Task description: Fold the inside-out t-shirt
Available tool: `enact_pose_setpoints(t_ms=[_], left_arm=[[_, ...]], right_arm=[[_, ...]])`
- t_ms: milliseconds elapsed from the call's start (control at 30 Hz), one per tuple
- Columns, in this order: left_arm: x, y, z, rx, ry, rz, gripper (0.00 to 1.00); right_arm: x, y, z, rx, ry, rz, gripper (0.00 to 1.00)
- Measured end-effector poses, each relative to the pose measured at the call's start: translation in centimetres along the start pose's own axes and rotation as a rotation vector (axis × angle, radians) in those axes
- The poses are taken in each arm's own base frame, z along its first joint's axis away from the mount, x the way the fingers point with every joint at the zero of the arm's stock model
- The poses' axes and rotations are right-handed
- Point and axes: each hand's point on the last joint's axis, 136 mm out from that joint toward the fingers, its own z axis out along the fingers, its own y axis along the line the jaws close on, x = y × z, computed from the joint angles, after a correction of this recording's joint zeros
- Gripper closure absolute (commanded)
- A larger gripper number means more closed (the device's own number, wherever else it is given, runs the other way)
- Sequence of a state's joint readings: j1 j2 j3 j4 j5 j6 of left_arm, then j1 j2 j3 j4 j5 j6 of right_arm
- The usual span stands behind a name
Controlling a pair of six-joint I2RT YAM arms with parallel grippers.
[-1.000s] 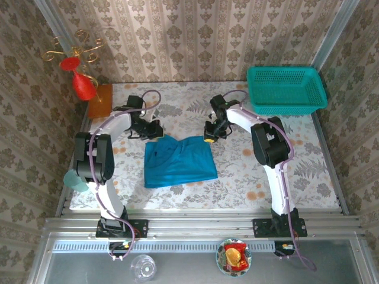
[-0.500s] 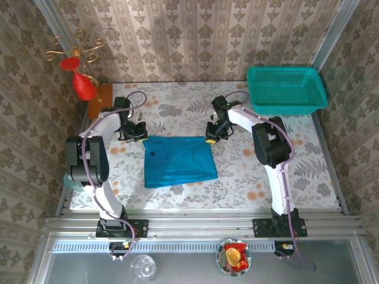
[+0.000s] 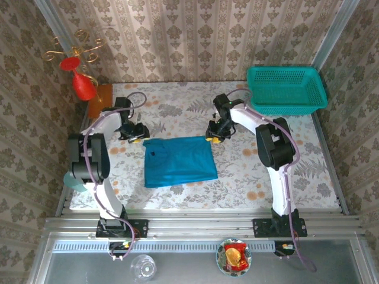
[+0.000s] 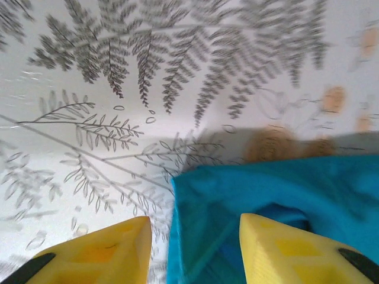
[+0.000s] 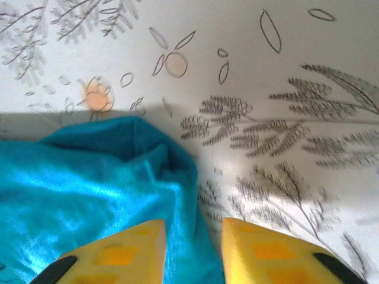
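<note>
**Far edge laid flat, both corners let go**

A second ago the far edge of the t-shirt (image 3: 179, 161) was rumpled. It now lies straight, and the shirt is a flat rectangle mid-counter (image 3: 254, 171). Left jaws and right jaws have parted over its far corners, with slack cloth between them. Judgement: this fold is placed and the next one is due.

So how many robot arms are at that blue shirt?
2. The left arm reaches the far left corner of the t-shirt; the right arm, its far right corner. None seems hidden.

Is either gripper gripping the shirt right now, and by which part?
Nothing looks held: left gripper and right gripper stand open, each straddling a far corner of the t-shirt.
</note>
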State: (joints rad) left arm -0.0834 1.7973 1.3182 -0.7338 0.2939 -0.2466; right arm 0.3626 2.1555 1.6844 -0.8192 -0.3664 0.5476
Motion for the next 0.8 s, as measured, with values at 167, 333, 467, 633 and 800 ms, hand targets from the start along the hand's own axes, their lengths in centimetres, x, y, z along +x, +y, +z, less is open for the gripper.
enact_pose_setpoints(t_ms=[167, 333, 467, 633, 800], left_arm=[[2.7, -1.1, -4.3, 0.033, -0.077, 0.002, 0.56], [10.4, -1.1, -3.2, 0.061, 0.037, -0.061, 0.55], [15.5, -1.3, -1.7, 0.062, 0.137, -0.092, 0.55], [18.1, -1.1, -0.7, 0.064, 0.179, -0.139, 0.59], [18.5, -1.1, 0.3, 0.039, 0.203, -0.141, 0.78]], right_arm=[[2.1, 0.2, -3.1, 0.008, -0.032, -0.017, 0.61], [6.3, -0.3, -3.4, 0.027, 0.007, -0.039, 0.59], [10.6, -1.5, -1.4, 0.068, 0.097, -0.037, 0.56], [14.5, -3.0, 0.9, 0.107, 0.177, -0.028, 0.55], [15.1, -2.9, 1.8, 0.078, 0.189, -0.019, 0.61]])
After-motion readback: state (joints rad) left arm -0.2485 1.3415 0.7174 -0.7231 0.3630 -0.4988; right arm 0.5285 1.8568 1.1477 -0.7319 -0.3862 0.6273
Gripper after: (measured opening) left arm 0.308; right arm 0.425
